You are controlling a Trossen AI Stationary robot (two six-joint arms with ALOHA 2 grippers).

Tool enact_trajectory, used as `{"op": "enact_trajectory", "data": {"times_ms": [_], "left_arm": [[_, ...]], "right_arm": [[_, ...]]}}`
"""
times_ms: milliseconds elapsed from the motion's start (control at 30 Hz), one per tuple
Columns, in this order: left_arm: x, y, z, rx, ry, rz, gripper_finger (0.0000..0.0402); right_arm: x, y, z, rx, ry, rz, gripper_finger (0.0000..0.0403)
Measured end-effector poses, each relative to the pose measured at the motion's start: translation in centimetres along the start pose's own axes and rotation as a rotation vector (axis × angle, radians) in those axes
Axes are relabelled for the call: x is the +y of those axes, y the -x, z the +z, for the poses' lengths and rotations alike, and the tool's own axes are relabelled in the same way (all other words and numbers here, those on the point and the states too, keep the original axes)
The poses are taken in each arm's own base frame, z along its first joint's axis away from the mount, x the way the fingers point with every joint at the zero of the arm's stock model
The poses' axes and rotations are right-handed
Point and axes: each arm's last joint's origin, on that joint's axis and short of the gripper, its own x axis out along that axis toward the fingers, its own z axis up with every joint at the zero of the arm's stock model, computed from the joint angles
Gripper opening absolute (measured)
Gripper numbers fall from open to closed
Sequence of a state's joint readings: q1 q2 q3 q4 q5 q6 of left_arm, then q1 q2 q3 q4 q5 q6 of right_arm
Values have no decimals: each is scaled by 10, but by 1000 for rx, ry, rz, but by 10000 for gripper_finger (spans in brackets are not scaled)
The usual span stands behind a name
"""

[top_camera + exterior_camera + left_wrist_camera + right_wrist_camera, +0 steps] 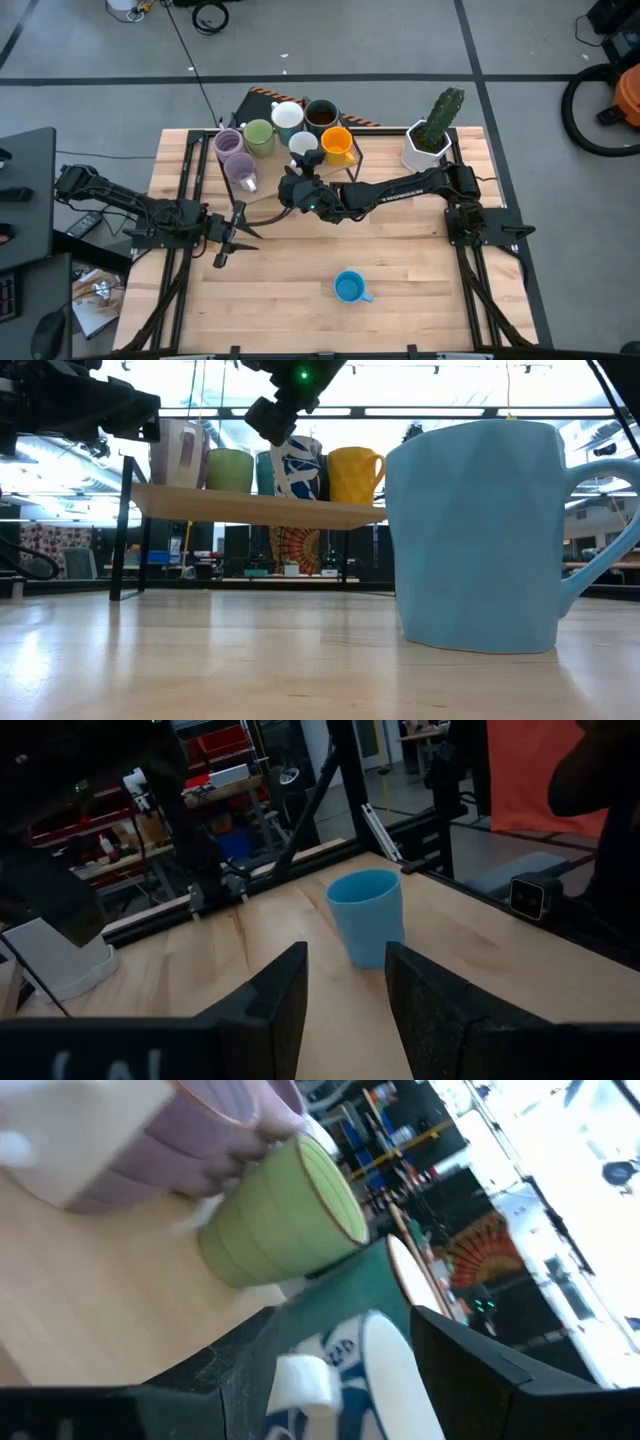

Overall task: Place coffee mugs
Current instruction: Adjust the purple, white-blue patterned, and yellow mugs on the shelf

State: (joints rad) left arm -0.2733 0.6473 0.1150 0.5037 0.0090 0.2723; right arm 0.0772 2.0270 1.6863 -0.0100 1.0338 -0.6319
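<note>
Seven mugs crowd the raised shelf point(262, 190) at the table's point(300, 300) far side: two purple mugs point(233, 155), one green mug point(259, 135), one orange mug point(337, 145), one dark brown mug point(321, 115), and two white mugs point(287, 116). The right gripper point(296, 180) is open at the white, blue-patterned one. One blue mug point(349, 287) stands alone near the front. The left gripper point(232, 238) hovers, jaws parted and empty.

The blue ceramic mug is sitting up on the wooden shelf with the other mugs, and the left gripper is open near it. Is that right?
Not quite. The blue ceramic mug is not on the raised wooden shelf; it stands alone on the wooden table, as the high view shows. The left gripper is open but not near it, and the other mugs are on the shelf.
</note>
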Motion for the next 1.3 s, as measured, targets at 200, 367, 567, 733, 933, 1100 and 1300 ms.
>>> {"op": "enact_trajectory", "data": {"times_ms": [200,367,567,733,933,1100,1300], "left_arm": [[0,0,0,0,0,0,141],[0,0,0,0,0,0,141],[0,0,0,0,0,0,141],[0,0,0,1,0,0,141],[0,0,0,1,0,0,141],[0,0,0,1,0,0,141],[0,0,0,1,0,0,141]], "right_arm": [[0,0,-3,42,31,-28,232],[2,0,-7,78,71,-35,232],[4,0,-13,118,79,-33,232],[5,1,-15,131,72,-34,232],[7,1,-20,157,69,-24,232],[9,2,-23,174,62,-17,232],[10,5,-24,189,63,-31,232]]}}
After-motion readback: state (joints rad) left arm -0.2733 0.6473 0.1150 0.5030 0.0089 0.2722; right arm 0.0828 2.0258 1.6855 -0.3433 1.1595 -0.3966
